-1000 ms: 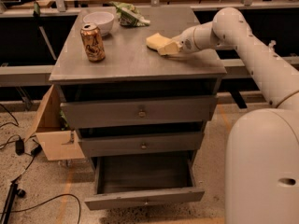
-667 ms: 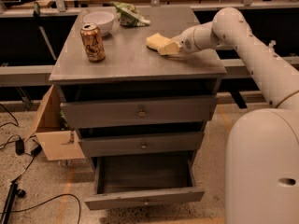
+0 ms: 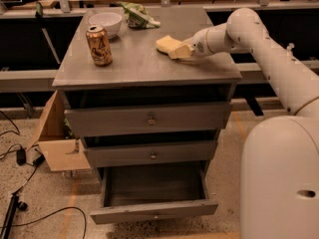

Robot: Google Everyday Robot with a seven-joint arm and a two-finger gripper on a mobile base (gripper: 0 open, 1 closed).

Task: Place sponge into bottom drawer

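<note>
The pale yellow sponge [image 3: 165,42] lies on the grey cabinet top [image 3: 134,63], right of the middle. My gripper [image 3: 180,52] reaches in from the right, low over the top, and its tip is against the sponge's right end. The sponge rests on the surface. The bottom drawer [image 3: 154,212] is pulled out below, and what shows of its inside holds nothing. The two drawers above it are shut.
A brown can [image 3: 98,45] stands on the left of the top. A white bowl [image 3: 105,23] and a green bag [image 3: 138,15] sit at the back. A cardboard box [image 3: 57,143] and cables [image 3: 20,158] lie on the floor left. My white base [image 3: 281,183] stands at the right.
</note>
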